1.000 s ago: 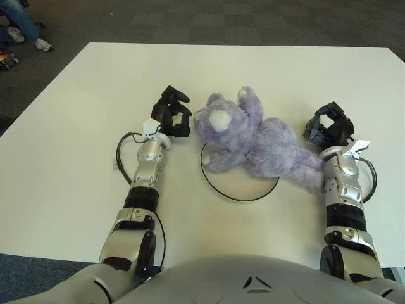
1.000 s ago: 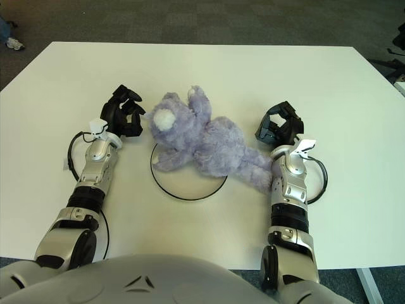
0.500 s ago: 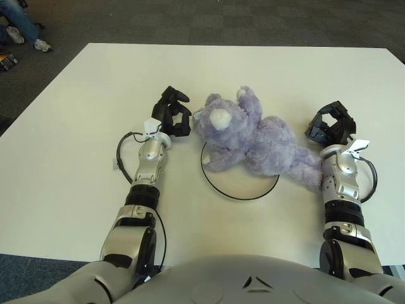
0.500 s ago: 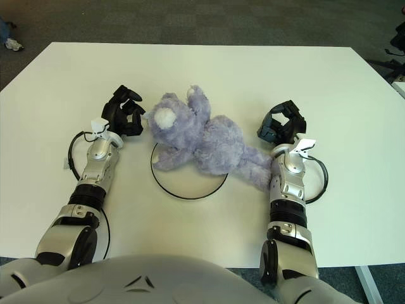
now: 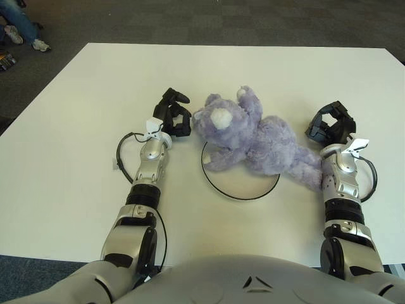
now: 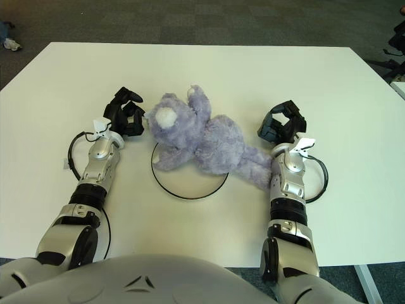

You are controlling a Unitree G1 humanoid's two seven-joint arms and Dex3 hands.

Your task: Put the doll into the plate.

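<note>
Left hand curled empty, flanking doll stretching rightward across plate toward empty right hand.

White table on dark carpet

A large white table fills most of both views, its top plain and evenly lit. Around it lies dark grey carpet in a faint tile pattern. At the far left corner of the left eye view, a person's legs in blue jeans and pale shoes show on the carpet. At the right edge of the right eye view stands dark equipment, too cut off to identify.
</note>
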